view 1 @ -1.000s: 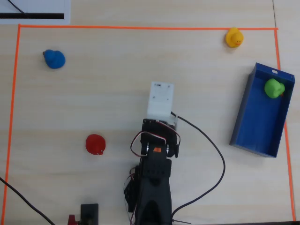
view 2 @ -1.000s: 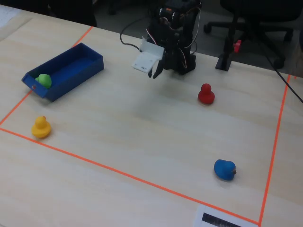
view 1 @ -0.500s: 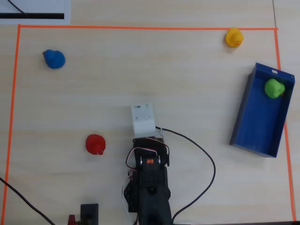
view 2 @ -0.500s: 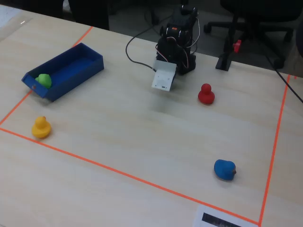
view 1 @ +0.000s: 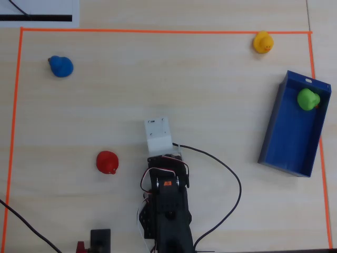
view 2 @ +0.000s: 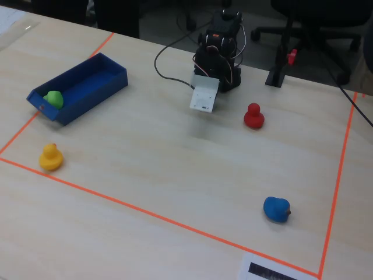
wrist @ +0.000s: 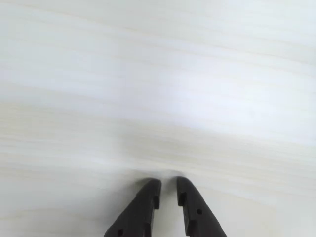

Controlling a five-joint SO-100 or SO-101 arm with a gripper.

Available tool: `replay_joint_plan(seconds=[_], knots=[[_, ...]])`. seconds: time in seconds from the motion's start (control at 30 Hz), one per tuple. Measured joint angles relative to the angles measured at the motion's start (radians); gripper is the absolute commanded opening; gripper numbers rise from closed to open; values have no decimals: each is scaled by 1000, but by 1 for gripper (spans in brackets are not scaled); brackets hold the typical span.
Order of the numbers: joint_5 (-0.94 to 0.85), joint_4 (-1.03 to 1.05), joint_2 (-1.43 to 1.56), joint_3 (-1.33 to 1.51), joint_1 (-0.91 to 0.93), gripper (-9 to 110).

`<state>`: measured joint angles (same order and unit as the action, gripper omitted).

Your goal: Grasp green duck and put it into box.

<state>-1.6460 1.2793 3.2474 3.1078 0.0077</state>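
Since the small bright green rounded toy duck [view 1: 307, 98] already sits in a corner of the large dark blue open-top box [view 1: 277, 128], the empty black gripper [wrist: 168, 184], its jaws nearly together, need only settle gently, having folded back from its farther reach a second ago.

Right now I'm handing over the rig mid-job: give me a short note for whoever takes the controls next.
Gripper: empty, fingers nearly together with a thin gap, over bare table close to the arm's base.
Green duck: already inside the box, at its end nearest the yellow duck.
Red duck and blue duck sit loose on the table, untouched.
Done: the green duck is in the box.
Left: nothing visible; the arm looks parked.
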Motion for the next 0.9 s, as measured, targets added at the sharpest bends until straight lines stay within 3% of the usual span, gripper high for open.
replay_joint_plan(seconds=[0.9], knots=[[6,31,63,2,-3,5]])
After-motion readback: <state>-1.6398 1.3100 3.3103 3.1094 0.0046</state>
